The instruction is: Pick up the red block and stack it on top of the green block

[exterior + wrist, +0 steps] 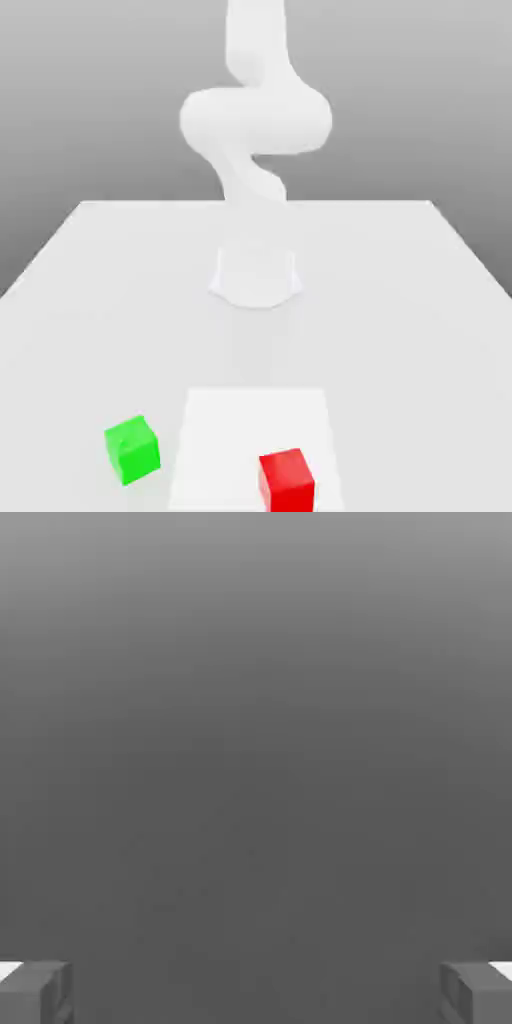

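Although stacking was the aim, none of it appeared done. Red block (287, 481): at the bottom of the exterior view, right of centre, on a white panel (245, 430). Green block (132, 450): lower left of that frame, apart from the red, its top bare. Desk (130, 330): beneath both. Claw (256, 994): fingers spread wide, nothing between them. Outstanding: reach, grasp, lift, carry, placement, release, by judgement.

Red block (287, 482) sits on the white square (230, 440), green block (133, 450) just off its edge, at the exterior view's left!
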`<control>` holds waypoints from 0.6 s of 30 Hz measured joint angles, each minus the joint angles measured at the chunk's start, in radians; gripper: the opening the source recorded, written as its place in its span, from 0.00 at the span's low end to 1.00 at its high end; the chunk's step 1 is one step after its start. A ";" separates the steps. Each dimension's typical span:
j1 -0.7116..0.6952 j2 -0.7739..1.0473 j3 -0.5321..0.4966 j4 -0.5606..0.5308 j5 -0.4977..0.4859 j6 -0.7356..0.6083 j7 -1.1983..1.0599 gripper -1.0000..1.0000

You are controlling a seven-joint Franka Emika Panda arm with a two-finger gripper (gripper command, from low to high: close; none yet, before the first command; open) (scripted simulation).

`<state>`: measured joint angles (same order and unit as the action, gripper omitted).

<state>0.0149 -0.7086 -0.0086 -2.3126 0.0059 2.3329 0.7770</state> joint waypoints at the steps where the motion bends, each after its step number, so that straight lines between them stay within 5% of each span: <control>1: 0.006 0.039 -0.003 -0.005 0.003 0.014 -0.010 0.50; 18: 0.069 0.659 -0.019 -0.091 0.037 0.237 -0.162 0.50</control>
<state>0.0843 -0.0497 -0.0277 -2.4032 0.0434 2.5697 0.6153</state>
